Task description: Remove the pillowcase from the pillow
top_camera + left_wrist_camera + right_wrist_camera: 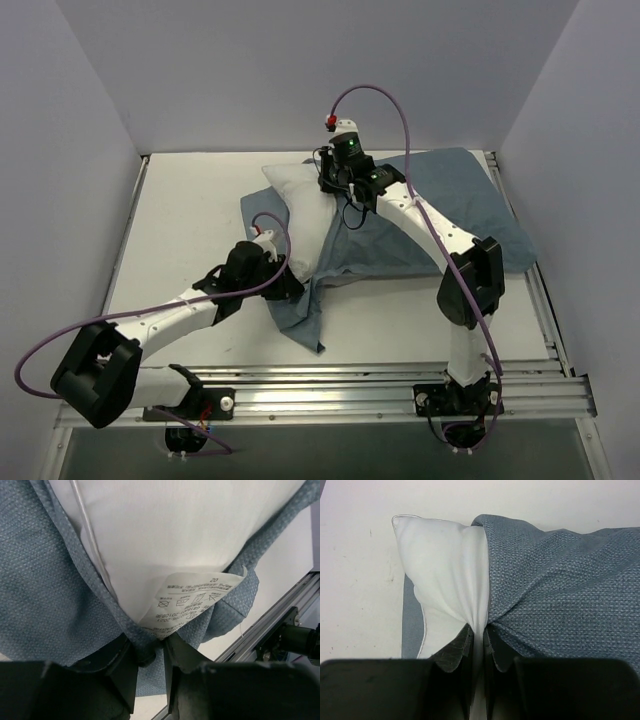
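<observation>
Progress is partial. The plump white rectangular pillow shows only its left end, which pokes out of the open mouth of the dusty-blue woven cloth pillowcase. The rest of it appears to lie under the blue cover, which spreads to the right and sags toward the near edge of the white table. Most of the stripping is, by my judgement, yet to be done: the cover must slide rightward off the whole body while the white end is held back.

The right arm rises from its base at the near right, bends at a raised elbow, and reaches back and left across the cover. The right gripper is clamped on a pinch of the pillow's white fabric, right where the blue hem begins.

The left arm lies low, stretching from the near left up and right to the cover's near edge. The left gripper has its jaws drawn narrow, with a fold of blue cloth nipped between them, just below the white printed care label that hangs from the pillow's seam. The grip looks shallow and may slip. The aluminium rail runs just beyond.
</observation>
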### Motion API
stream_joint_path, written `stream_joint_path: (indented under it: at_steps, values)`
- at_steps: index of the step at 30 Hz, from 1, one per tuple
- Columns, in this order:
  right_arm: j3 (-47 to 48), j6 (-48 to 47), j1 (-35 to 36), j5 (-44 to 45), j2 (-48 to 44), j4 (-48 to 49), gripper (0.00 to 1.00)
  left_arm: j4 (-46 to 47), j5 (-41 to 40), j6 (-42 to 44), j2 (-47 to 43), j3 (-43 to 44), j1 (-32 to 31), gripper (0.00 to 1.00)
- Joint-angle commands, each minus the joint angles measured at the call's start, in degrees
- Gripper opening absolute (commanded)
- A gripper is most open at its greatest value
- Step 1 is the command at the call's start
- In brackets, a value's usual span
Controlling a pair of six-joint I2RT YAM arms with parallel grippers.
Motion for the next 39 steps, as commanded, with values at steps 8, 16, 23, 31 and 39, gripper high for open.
stream_joint_path:
  at_steps: [8, 16, 23, 31, 39]
  values:
    - [13.14, 2.24, -1.97, -0.39, -0.46, 7.51, 0.00, -0.37, 1.91, -4.91, -6.36, -4.28, -0.88, 0.31]
    - [8.49, 6.37, -1.79, -5.58, -3.00, 12.78, 0.00, 5.86, 2.87, -7.10, -3.29, -5.34, -0.97, 0.35]
    - [1.02, 3.22, 1.46, -10.06, -4.94, 13.93, 0.00, 7.02, 2.35, -7.11, -11.79, -3.15, -1.94, 0.96]
    - [-5.84, -2.15, 6.12, -13.31, -6.52, 13.84, 0.00, -18.33, -5.02, -1.83, -27.79, 7.48, -1.59, 0.94]
    - [-9.80, -3.90, 9.54, -15.86, -7.23, 15.16, 0.00, -25.78, -3.31, -0.52, -25.71, 7.50, 10.01, 0.94]
